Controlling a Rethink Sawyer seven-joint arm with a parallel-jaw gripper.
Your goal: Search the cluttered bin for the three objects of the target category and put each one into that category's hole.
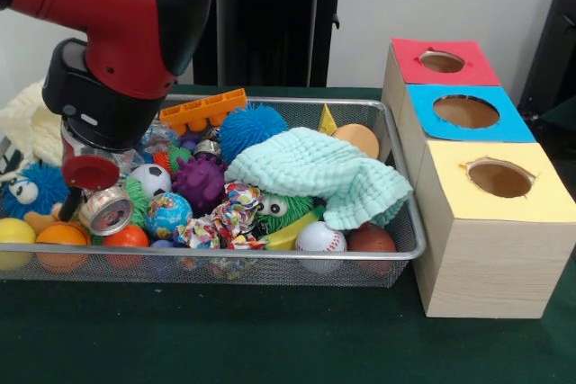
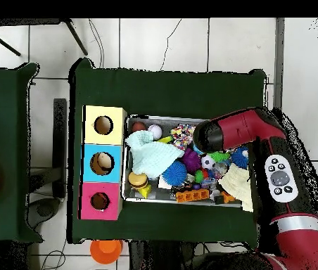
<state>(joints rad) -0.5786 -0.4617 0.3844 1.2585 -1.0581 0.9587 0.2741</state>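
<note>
The silver wire-mesh bin [image 1: 270, 258] is full of toys; it also shows in the overhead view [image 2: 128, 156]. A tan and orange-brown rounded toy [image 1: 360, 138] lies at the bin's far right corner behind a mint cloth, and in the overhead view [image 2: 139, 181] it lies near the box end. A blue fuzzy toy with eyes is plain to see at the bin's left end. The red-topped box's hole [image 1: 442, 61] is the farthest of three, seen also from overhead [image 2: 100, 201]. My gripper [image 1: 83, 197] reaches down into the bin's left end among balls; its tip is half hidden.
A mint knitted cloth [image 1: 315, 168] covers the bin's right half. A cream cloth [image 1: 31, 123] hangs over the left end. Puffer balls, small sports balls, an orange block [image 1: 202, 110] and a silver can [image 1: 108, 210] fill the rest. Blue [image 1: 465, 111] and yellow [image 1: 499, 179] holes are in line with the red one.
</note>
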